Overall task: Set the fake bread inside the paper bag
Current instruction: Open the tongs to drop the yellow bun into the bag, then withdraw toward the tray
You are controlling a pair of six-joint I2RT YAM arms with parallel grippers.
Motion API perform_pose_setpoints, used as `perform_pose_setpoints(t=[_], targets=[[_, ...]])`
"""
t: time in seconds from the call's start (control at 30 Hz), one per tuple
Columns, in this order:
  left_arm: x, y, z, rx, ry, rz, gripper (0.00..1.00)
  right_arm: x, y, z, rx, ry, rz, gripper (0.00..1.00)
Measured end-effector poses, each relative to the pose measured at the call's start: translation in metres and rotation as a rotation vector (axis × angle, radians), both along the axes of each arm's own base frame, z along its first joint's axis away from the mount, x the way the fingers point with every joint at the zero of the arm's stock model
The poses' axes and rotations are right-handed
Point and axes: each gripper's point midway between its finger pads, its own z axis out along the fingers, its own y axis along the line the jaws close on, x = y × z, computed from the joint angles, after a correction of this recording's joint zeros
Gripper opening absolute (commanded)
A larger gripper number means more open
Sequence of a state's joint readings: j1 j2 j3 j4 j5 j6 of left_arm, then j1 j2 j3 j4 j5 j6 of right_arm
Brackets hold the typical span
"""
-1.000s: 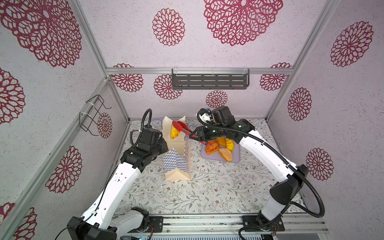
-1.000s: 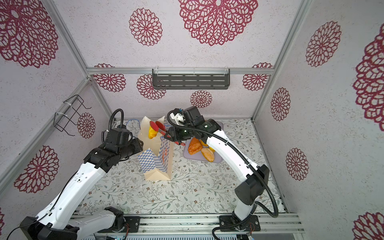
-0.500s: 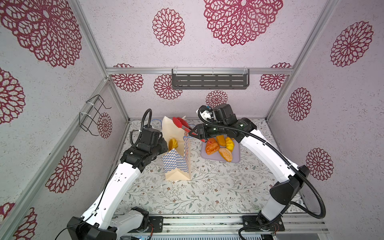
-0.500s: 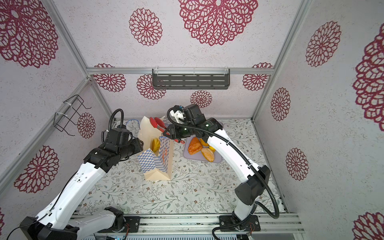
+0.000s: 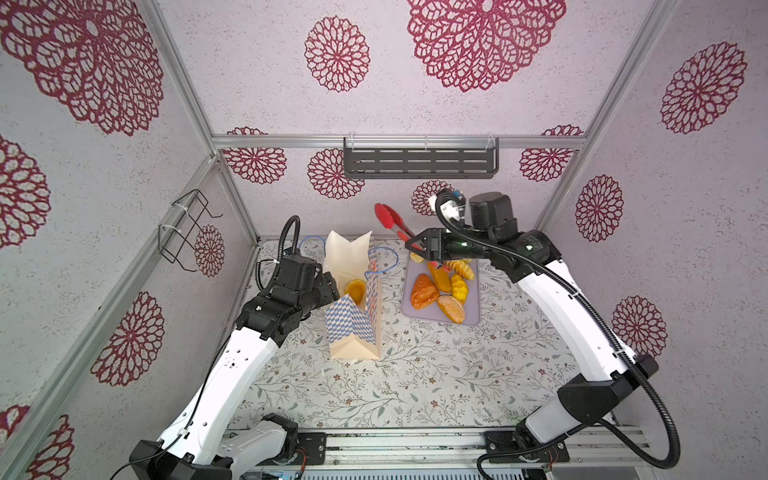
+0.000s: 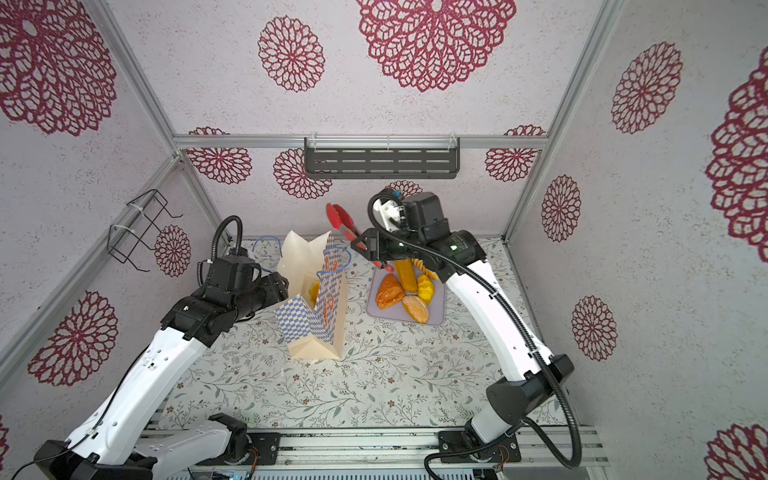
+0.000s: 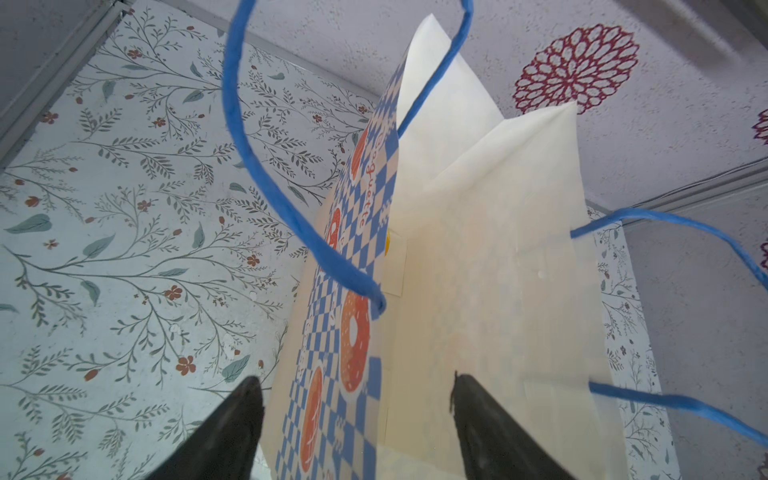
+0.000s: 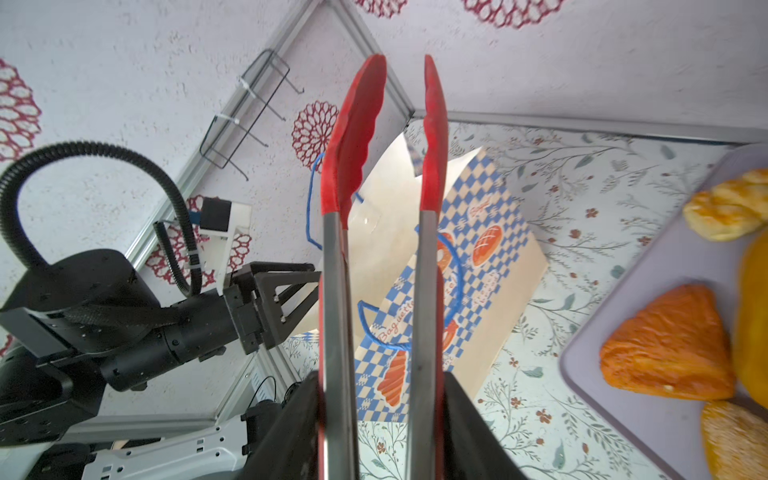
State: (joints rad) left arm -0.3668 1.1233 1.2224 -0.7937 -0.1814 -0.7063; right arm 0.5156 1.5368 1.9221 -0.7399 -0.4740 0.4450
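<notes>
Empty red tongs [image 5: 388,219] are gripped by the right pincer [image 5: 420,246] high above the fake bread [image 5: 440,289] on the lilac tray [image 5: 471,318], while the paper bag [image 5: 353,332], 1 pastry [image 5: 356,288] inside, is straddled by the spread left pincer [image 7: 357,384].

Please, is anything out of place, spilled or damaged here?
Nothing stands out. The paper bag stands on its base, mouth open, one bread piece inside. The other bread lies on the lilac tray. The red tongs in the right gripper are empty.
</notes>
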Motion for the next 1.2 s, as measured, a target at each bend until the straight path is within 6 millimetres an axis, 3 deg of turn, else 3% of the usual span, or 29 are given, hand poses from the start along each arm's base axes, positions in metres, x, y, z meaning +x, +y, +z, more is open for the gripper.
perform_pose_setpoints(t=[0.1,0.2,0.3,0.43,0.63,0.77,0.97,1.2], targets=[[-0.002,0.003,0.01,0.003,-0.022,0.007,0.85,0.0,-0.04,0.003,0.001,-0.007,-0.087,0.45],[-0.006,0.007,0.022,0.006,-0.043,0.014,0.87,-0.005,-0.08,-0.008,-0.022,0.018,-0.18,0.45],[-0.008,0.011,0.035,0.013,-0.069,0.027,0.88,-0.007,-0.11,-0.031,-0.071,0.06,-0.264,0.46],[-0.012,0.014,0.053,0.026,-0.108,0.036,0.89,-0.008,-0.137,-0.082,-0.161,0.158,-0.337,0.46],[-0.018,-0.003,0.071,0.066,-0.14,-0.012,0.9,-0.008,-0.158,-0.161,-0.318,0.319,-0.382,0.46],[-0.022,-0.016,0.078,0.104,-0.154,-0.044,0.91,-0.009,-0.165,-0.198,-0.398,0.388,-0.382,0.48],[-0.028,-0.029,0.091,0.146,-0.183,-0.08,0.92,-0.028,-0.17,-0.237,-0.459,0.485,-0.357,0.49],[-0.027,-0.026,0.085,0.185,-0.187,-0.079,0.98,-0.051,-0.172,-0.268,-0.511,0.567,-0.327,0.54]])
